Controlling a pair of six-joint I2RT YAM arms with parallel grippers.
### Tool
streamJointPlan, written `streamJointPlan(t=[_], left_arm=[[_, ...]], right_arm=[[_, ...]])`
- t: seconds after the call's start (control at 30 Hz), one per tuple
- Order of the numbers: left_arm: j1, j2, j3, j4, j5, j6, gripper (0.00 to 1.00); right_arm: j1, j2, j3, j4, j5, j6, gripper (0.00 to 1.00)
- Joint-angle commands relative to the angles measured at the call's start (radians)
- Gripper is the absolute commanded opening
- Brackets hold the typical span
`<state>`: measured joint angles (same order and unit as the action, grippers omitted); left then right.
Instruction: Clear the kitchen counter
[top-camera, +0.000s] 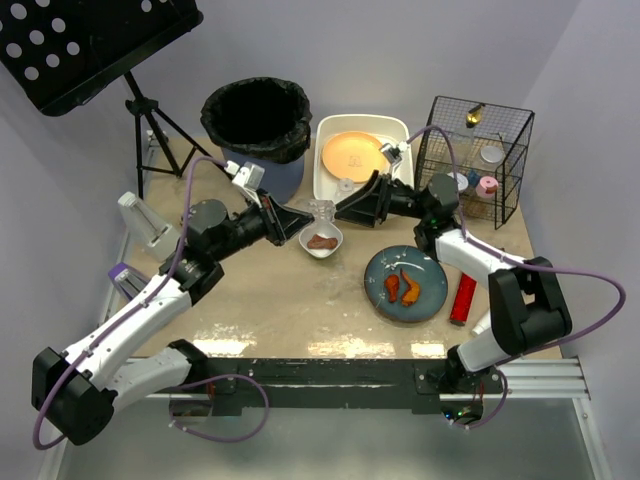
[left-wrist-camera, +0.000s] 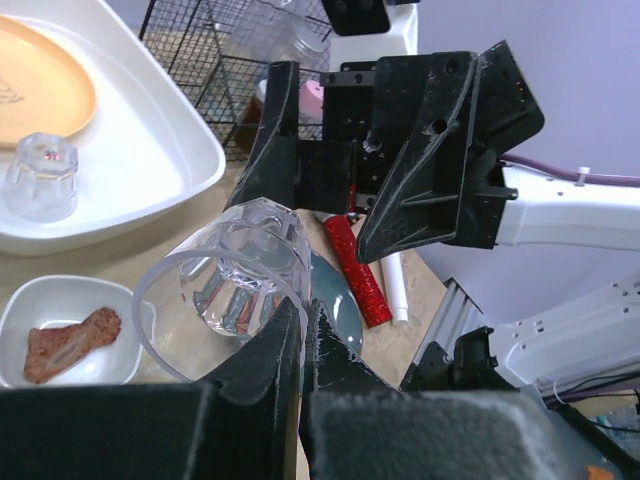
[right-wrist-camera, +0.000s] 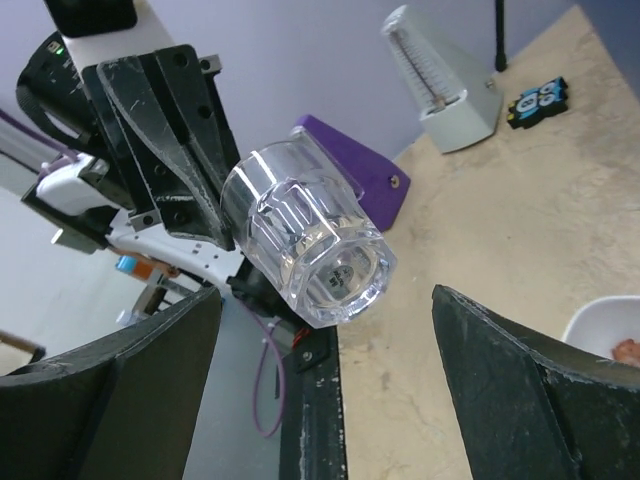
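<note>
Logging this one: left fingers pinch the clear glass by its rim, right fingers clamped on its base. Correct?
Not clamped. In the right wrist view the right fingers stand wide open either side of the clear glass, touching nothing. The left fingers do pinch its rim.

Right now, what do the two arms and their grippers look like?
Both the left arm and the right arm have white links joined by chunky black joints. A purple cable loops along each. The left gripper and right gripper are black, with flat wedge-shaped fingers scuffed pale along the edges.
</note>
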<state>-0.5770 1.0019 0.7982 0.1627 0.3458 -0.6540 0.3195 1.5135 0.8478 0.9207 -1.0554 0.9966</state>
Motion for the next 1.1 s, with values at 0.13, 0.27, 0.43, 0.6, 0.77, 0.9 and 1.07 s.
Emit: streamJointPlan(t=[0.13,0.27,0.43,0.6,0.77,0.9,1.07], left_arm=[[0.005,0.012,0.007,0.195,0.124,-0.016,0.0],[0.005,0.02,0.006,0.205,0.142,-0.015,0.0],[0.003,0.021,-0.002,0.225,0.15,-0.019,0.0],[0.003,0.032,-0.005,0.253,0.159,-0.029,0.0],[0.003,0.049,-0.008,0.273,0.177,-0.036,0.0],[0.005,0.047,-0.017,0.276,0.186,-0.035,0.0],[0.005,0.047,-0.024,0.273,0.193,-0.032,0.0]], right_arm=[[0.024,0.002,-0.001,0.214,-0.057,0.14,0.91],[0.026,0.017,-0.021,0.341,-0.064,0.227,0.89],[0.026,0.042,-0.042,0.496,-0.071,0.344,0.84],[0.026,0.048,-0.047,0.538,-0.078,0.379,0.79],[0.026,0.053,-0.052,0.595,-0.072,0.419,0.75],[0.026,0.068,-0.061,0.688,-0.06,0.49,0.77],[0.026,0.089,-0.067,0.743,-0.046,0.522,0.76]])
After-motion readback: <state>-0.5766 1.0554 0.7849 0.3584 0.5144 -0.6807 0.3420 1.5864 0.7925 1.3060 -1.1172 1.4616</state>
